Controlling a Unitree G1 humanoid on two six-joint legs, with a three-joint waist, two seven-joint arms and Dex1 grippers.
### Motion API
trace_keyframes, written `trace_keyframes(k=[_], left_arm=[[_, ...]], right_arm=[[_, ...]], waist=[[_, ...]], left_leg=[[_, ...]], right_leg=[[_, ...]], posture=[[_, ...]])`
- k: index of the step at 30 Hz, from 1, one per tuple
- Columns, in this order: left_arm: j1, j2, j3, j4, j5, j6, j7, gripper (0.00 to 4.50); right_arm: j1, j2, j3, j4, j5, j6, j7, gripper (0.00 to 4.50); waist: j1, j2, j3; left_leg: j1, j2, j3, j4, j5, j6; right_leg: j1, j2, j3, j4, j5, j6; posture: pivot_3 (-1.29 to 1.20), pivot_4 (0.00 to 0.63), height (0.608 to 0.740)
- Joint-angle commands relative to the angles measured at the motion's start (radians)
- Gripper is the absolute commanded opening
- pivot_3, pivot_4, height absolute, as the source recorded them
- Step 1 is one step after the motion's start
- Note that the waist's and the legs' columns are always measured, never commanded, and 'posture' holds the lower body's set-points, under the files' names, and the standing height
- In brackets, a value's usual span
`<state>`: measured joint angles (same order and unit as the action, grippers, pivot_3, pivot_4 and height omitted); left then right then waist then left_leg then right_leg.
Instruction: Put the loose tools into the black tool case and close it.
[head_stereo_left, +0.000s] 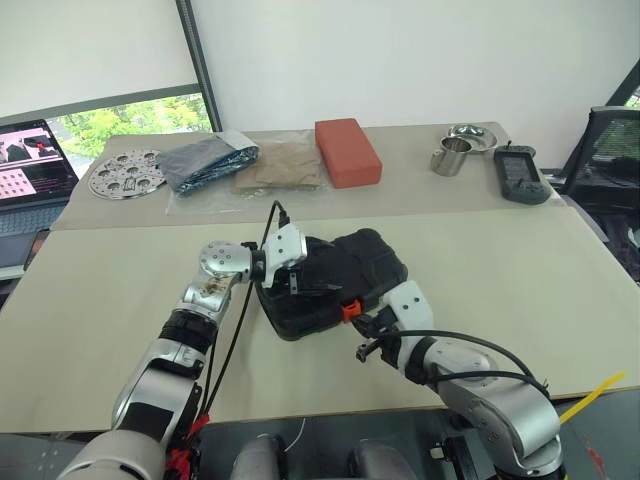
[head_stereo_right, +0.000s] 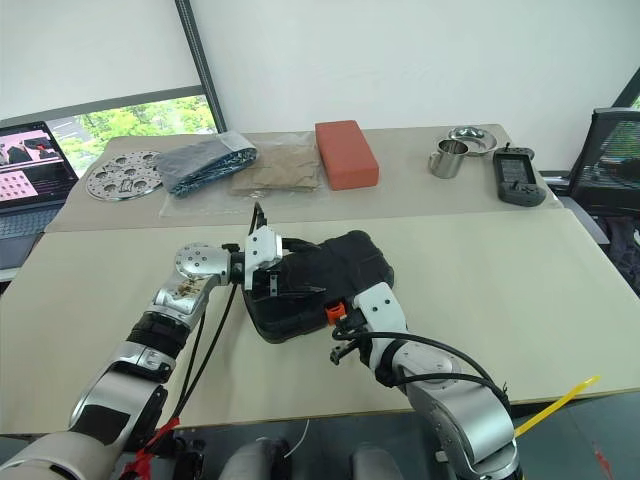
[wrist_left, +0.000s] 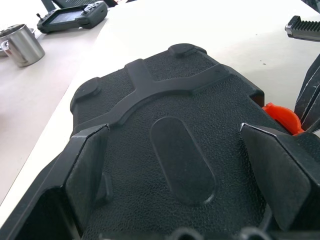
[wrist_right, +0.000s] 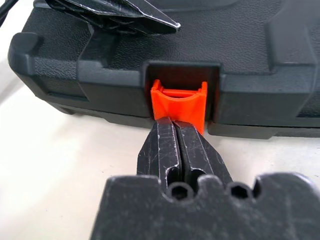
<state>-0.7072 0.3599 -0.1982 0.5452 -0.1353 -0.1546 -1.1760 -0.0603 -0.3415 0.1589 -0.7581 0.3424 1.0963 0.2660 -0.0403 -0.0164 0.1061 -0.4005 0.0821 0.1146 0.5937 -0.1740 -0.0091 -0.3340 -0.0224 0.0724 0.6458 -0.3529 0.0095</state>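
Right gripper (wrist_right: 176, 131) is pinched shut with its tips right at the orange latch (wrist_right: 178, 104), probably to snap it home, while the left gripper (head_stereo_left: 297, 270) sits spread wide over the lid of the closed black case (head_stereo_left: 370, 262) mid-table (head_stereo_left: 520, 290), likely steadying it.

No text, label, brand, number or sign can be read on anything here.

Left gripper (head_stereo_left: 300, 272) jaws wide; right gripper (wrist_right: 176, 131) jaws closed.
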Motion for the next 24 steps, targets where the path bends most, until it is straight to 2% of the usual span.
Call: trace_keyframes(k=[1, 4, 7, 11, 15, 20, 24], left_arm=[[0.062, 0.046, 0.071, -0.038, -0.058, 0.076, 0.011, 4.50], [0.107, 0.078, 0.166, -0.101, -0.135, 0.133, 0.045, 4.50], [0.207, 0.142, 0.255, -0.240, -0.196, 0.215, 0.086, 4.50], [0.426, 0.224, 0.339, -0.470, -0.234, 0.309, 0.141, 4.50], [0.642, 0.247, 0.411, -0.631, -0.269, 0.378, 0.205, 4.50], [0.855, 0.191, 0.419, -0.785, -0.162, 0.384, 0.401, 4.50], [0.912, 0.171, 0.390, -0.821, -0.143, 0.385, 0.440, 4.50]], right_arm=[[0.032, -0.079, -0.105, -0.056, 0.028, -0.075, 0.077, 0.05], [0.058, -0.174, -0.191, -0.010, 0.033, -0.173, 0.168, 0.78], [0.059, -0.250, -0.300, 0.123, 0.052, -0.325, 0.291, 1.73], [0.093, -0.311, -0.381, 0.393, 0.044, -0.615, 0.499, 3.11], [0.092, -0.349, -0.420, 0.601, 0.038, -0.827, 0.643, 4.49], [0.033, -0.375, -0.423, 0.832, 0.017, -1.034, 0.749, 4.49], [-0.003, -0.383, -0.414, 0.923, 0.022, -1.085, 0.795, 4.49]], waist=[[-0.001, 0.000, 0.000], [-0.004, 0.000, 0.001], [-0.005, -0.001, 0.002], [-0.001, -0.003, 0.003], [0.017, -0.002, 0.004], [0.025, -0.001, 0.005], [0.028, -0.001, 0.006]], left_leg=[[0.000, 0.000, 0.000, 0.000, 0.000, 0.000], [-0.002, 0.000, 0.000, -0.001, 0.000, 0.000], [-0.001, 0.001, 0.000, -0.002, 0.000, 0.000], [-0.002, 0.001, 0.000, -0.002, 0.000, 0.000], [-0.001, 0.000, 0.001, -0.003, -0.001, 0.002], [0.002, 0.000, 0.002, -0.002, -0.002, 0.002], [0.005, 0.000, 0.001, -0.003, -0.002, 0.003]], right_leg=[[0.000, 0.000, 0.000, 0.000, 0.000, 0.000], [-0.001, 0.000, 0.000, -0.001, 0.000, 0.000], [-0.002, 0.001, 0.000, -0.002, 0.000, 0.000], [-0.001, 0.000, 0.000, -0.004, 0.000, 0.000], [0.001, -0.004, 0.000, -0.006, 0.000, 0.000], [0.004, -0.006, 0.001, -0.006, 0.000, -0.001], [0.009, -0.007, 0.000, -0.008, 0.000, -0.002]], posture=[[0.00, 0.150, 0.740], [0.00, 0.150, 0.740], [0.00, 0.150, 0.740], [0.00, 0.150, 0.740], [0.00, 0.150, 0.740], [0.00, 0.150, 0.740], [0.00, 0.150, 0.740]])
